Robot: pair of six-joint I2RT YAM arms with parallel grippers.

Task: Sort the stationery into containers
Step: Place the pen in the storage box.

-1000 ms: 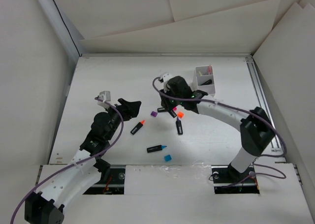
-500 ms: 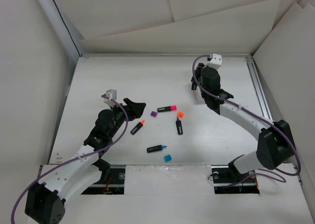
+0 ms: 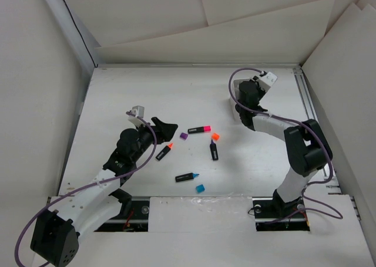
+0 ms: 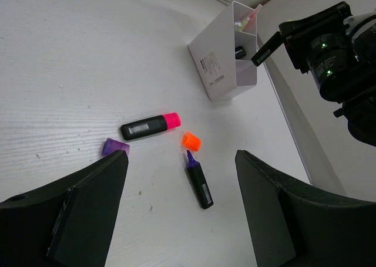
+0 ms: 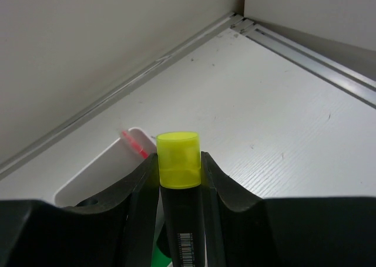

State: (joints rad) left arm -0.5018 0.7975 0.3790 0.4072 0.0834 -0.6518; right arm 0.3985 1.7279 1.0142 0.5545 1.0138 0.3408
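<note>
The right hand (image 5: pixel 179 172) is clamped on the black-barrelled highlighter with the yellow cap (image 5: pixel 178 151), cap foremost. It is held just over the small white plastic divided box (image 5: pixel 88 182), at the lower left of the right wrist view. Centre the barrel over a compartment with room. Tilt it steeply so it clears the thin wall and the pink pen (image 5: pixel 135 145), then release low. The left hand (image 3: pixel 165 128) hangs with fingers apart over the loose highlighters (image 3: pixel 200 129) on the surface (image 3: pixel 147 97) at frame centre; hold it clear of the box.
</note>
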